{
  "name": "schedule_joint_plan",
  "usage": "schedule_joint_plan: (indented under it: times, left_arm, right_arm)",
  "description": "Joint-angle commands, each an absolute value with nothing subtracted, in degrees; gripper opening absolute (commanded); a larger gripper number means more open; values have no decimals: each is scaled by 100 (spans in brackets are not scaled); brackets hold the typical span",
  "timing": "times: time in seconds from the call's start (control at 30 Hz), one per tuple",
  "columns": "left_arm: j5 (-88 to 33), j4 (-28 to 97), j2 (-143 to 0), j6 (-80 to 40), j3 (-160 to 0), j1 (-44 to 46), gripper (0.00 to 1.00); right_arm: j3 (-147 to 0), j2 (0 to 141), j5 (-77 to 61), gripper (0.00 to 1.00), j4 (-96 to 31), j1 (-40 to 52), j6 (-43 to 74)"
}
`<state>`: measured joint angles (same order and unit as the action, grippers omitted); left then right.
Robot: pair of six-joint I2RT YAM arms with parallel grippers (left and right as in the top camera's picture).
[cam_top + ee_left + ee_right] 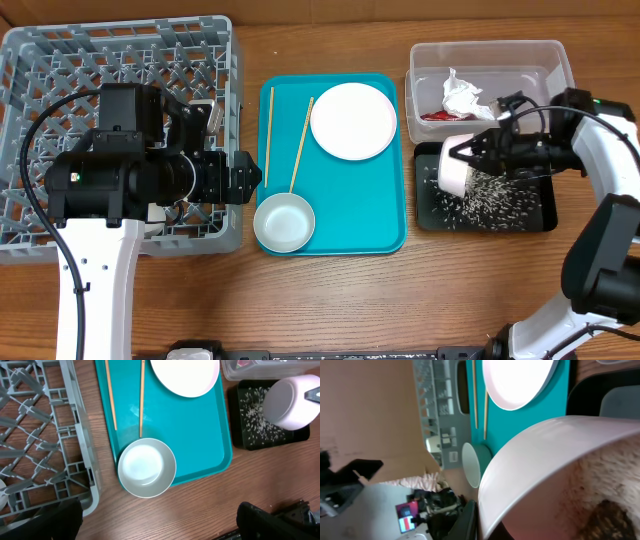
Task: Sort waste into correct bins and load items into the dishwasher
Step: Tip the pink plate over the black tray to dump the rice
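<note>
My right gripper [462, 160] is shut on the rim of the small white bowl [452, 172], held tipped on its side over the black tray [540, 215]. Rice grains [480, 195] lie scattered on that tray. The bowl fills the right wrist view [545, 460], with rice and a brown piece of food inside [610, 517]. The clear tub [560, 60] holds the white napkin [462, 95] and the red wrapper [436, 116]. The white plate [352, 120], two chopsticks [300, 145] and the pale grey bowl [284, 222] lie on the teal tray. My left gripper [160, 525] is open and empty, near the grey rack [60, 60].
The teal tray [385, 215] sits between the rack and the bins. The left arm covers much of the rack's front right part. A small white object [158, 212] shows in the rack under that arm. Bare wooden table lies in front of the trays.
</note>
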<state>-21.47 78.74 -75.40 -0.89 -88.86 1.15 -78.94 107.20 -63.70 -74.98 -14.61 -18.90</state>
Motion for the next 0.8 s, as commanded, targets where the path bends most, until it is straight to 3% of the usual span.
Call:
schedule_joint_plan:
  times: [0.0,0.13,0.43,0.53,0.63,0.77]
  left_arm:
    - [-2209,7830,-7535,3,-8886,132,100]
    - [-2209,7811,-7535,3,-8886,132,100]
    - [-2209,7822,-7535,3,-8886,132,100]
    - [-2211,7839,-7535,3,-8888,132,100]
    - [-2211,7837,-7535,3,-8886,132,100]
    - [-2209,7839,-7535,3,-8886,132,100]
  right_arm:
    - [-7721,10597,-6853,4,-7446,-1487,-2263]
    - [-7607,10597,-7463,4,-7660,-1485,-2703]
    - [-7607,10641,-7417,4,-7253,-1535,-1752]
    - [-7607,10615,-7577,4,-7454,-1535,-2298]
    - [-7607,10643,-7227,4,-7146,-1584,-1577]
    - [-7609,10586,-7216,4,-7303,-1584,-2156]
